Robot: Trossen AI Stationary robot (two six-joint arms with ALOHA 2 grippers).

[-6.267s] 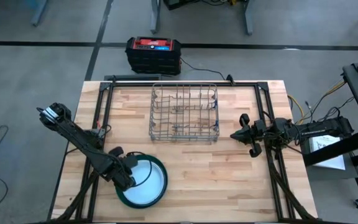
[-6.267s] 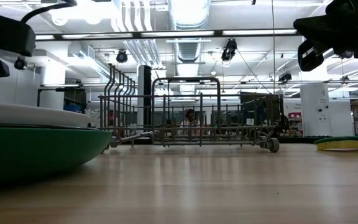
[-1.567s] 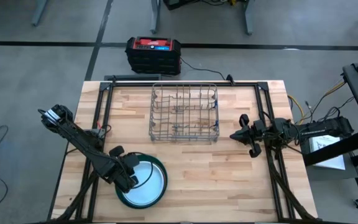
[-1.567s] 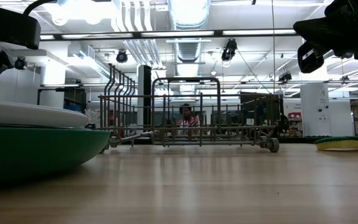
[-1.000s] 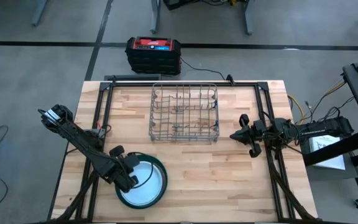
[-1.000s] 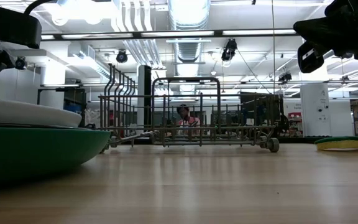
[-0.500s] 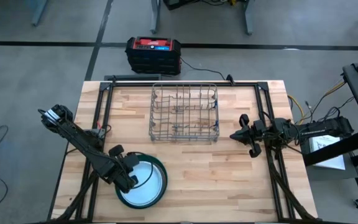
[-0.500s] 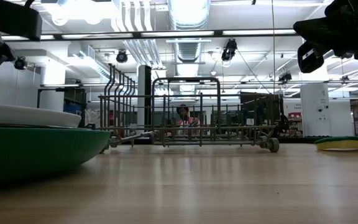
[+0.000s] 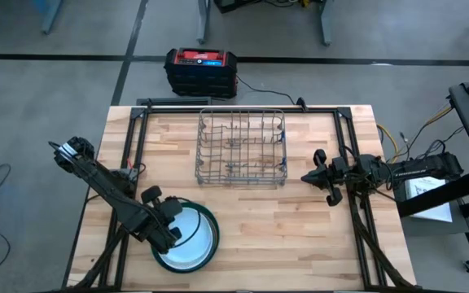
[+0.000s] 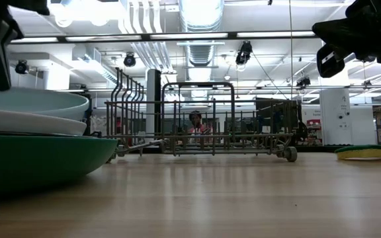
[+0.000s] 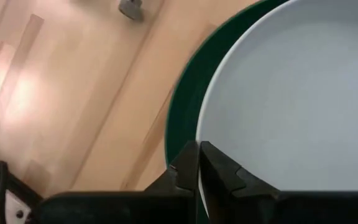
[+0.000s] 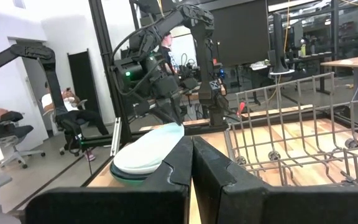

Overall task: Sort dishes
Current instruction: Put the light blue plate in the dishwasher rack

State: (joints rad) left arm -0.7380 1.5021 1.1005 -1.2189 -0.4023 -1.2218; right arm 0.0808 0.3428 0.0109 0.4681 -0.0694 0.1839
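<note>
One pale blue plate (image 9: 195,238), pinched at its rim by the left gripper's (image 9: 168,233) fingers in the frame's lower left, could slip back onto the stack.

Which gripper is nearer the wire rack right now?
Right. The right gripper hangs just off the wire rack's right side; the left gripper is down at the plate stack, pinching the top plate's rim.

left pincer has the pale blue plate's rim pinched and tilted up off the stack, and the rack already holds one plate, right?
Not quite: the rack holds no plate, as the high view shows. The rest stands: the left pincer has the pale blue plate's rim pinched, tilted up off the stack.
</note>
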